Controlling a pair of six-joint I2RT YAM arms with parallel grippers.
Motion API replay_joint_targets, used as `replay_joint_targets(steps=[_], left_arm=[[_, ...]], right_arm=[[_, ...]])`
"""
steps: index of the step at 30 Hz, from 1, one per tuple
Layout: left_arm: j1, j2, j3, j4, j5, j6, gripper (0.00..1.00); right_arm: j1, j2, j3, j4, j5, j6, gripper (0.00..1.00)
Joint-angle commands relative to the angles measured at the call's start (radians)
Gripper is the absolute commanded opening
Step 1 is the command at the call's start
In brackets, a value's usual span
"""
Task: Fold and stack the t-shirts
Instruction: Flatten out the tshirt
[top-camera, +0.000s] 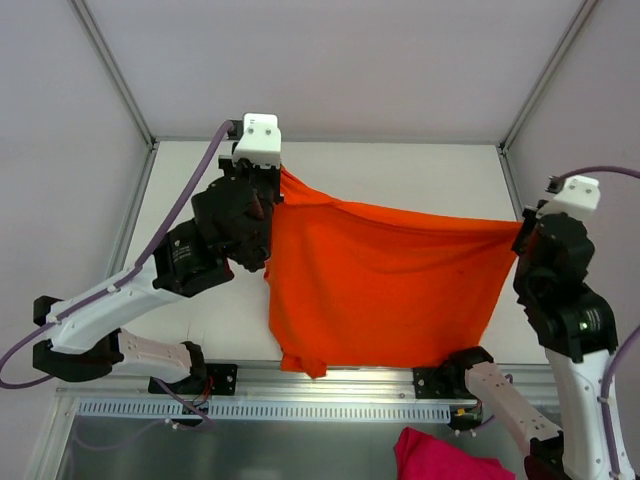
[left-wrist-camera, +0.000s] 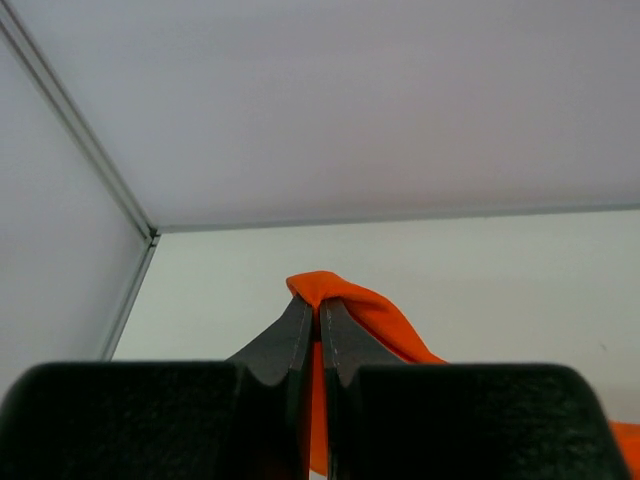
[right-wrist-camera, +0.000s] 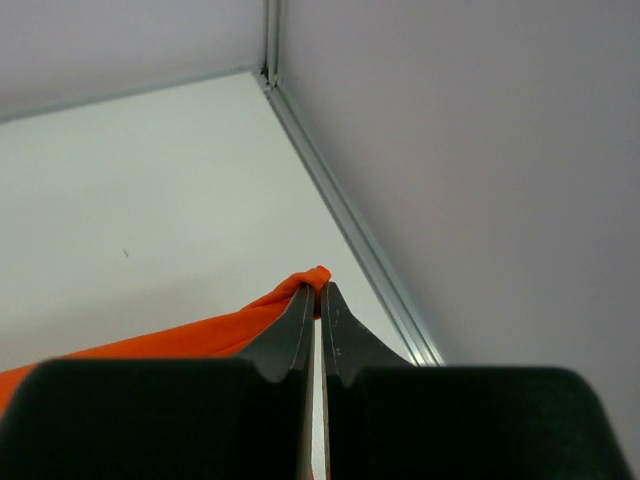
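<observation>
While both arms hold it between them, the plain bright orange soft-fabric t-shirt (top-camera: 385, 290) hangs spread as one broad panel over the white tabletop (top-camera: 400, 170).

Upper edge: it runs from my left gripper (top-camera: 281, 178), at the far left, down a slight slope to my right gripper (top-camera: 521, 228), at the table's right side.

Lower edge: it reaches the slotted metal front rail (top-camera: 340, 378), with a bunched corner drooping at the lower left. I cannot tell whether that edge touches the table.

Left wrist view: the dark fingers (left-wrist-camera: 298, 330) are clenched on a fold of the orange fabric (left-wrist-camera: 375, 315), whose tip pokes just above them.

Right wrist view: the fingers (right-wrist-camera: 297, 320) are pinched on a corner of the cloth (right-wrist-camera: 180, 340), which trails away to the left.

Room for moving: a band of tabletop shows between the upper edge and the grey far wall (top-camera: 340, 70), and a narrower strip shows left of the shirt beside the left arm. On the right, the aluminium edge strip (right-wrist-camera: 350, 240) and side wall stand just beside the right gripper (right-wrist-camera: 318, 290).

A crumpled magenta cloth (top-camera: 440, 455) lies below the front rail, near the right arm's base.
</observation>
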Motion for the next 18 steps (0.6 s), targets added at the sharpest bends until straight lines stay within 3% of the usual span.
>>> replay_joint_targets(steps=[1, 4, 7, 12, 18], left_arm=[[0.051, 0.011, 0.02, -0.278, 0.035, -0.287, 0.0], [0.111, 0.044, 0.017, -0.471, 0.098, -0.483, 0.0], [0.147, 0.058, -0.022, -0.514, 0.141, -0.558, 0.0], [0.2, 0.1, -0.08, -0.542, 0.207, -0.622, 0.0], [0.263, 0.152, -0.14, -0.467, 0.262, -0.645, 0.0]], right_arm=[[0.005, 0.066, 0.003, 0.031, -0.077, 0.055, 0.01], [0.005, 0.121, -0.002, 0.014, -0.117, 0.084, 0.01], [0.007, 0.134, -0.087, 0.072, -0.134, 0.097, 0.01], [0.007, 0.178, -0.177, 0.184, -0.116, 0.084, 0.01], [0.01, 0.273, -0.206, 0.292, -0.114, 0.072, 0.01]])
